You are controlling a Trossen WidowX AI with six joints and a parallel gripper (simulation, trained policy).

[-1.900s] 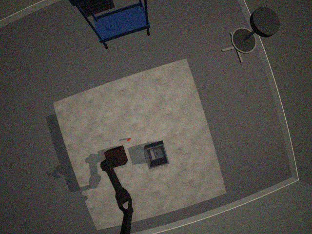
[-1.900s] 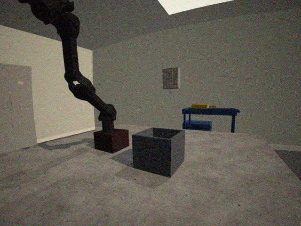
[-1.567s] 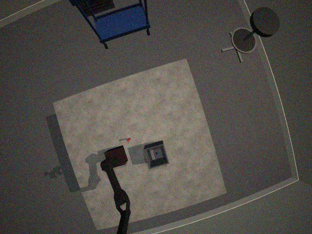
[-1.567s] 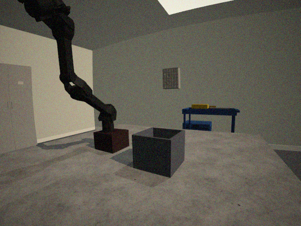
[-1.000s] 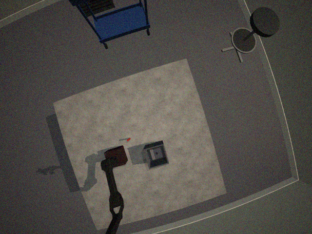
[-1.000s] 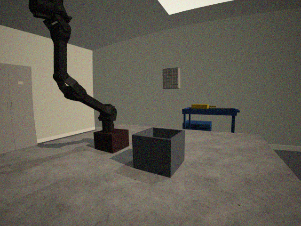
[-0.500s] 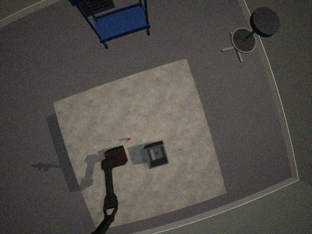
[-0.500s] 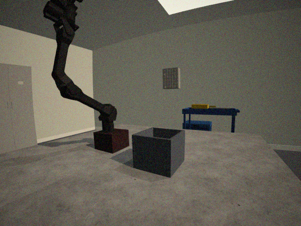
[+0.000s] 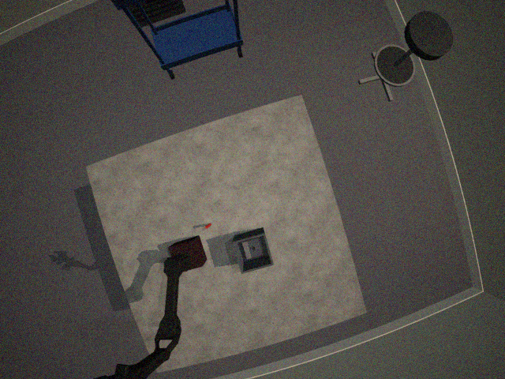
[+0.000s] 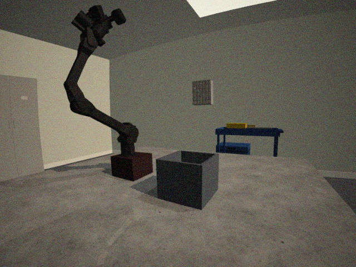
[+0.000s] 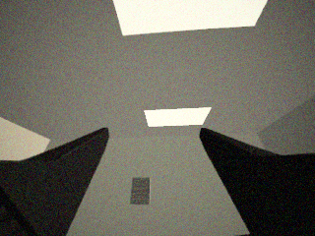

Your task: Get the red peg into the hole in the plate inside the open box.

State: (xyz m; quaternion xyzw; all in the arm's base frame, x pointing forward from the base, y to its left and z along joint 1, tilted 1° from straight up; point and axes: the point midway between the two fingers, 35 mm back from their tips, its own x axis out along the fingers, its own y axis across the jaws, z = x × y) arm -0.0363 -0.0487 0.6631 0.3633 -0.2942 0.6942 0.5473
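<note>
On the pale mottled counter (image 9: 260,163) (image 10: 258,218), the small red peg (image 9: 208,225) stands outside the grey open-topped box (image 9: 268,250) (image 10: 179,182). The fingers are wide apart, holding nothing; grasping and insertion remain.

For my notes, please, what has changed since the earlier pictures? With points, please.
The arm (image 9: 172,291) (image 10: 77,70) swung leftward in the top view; in the exterior view, its end effector (image 10: 99,18) (image 11: 154,132) moved right and lower. It is open, holding nothing. The red peg (image 9: 207,225) and box (image 9: 268,253) (image 10: 179,181) stayed put.
</note>
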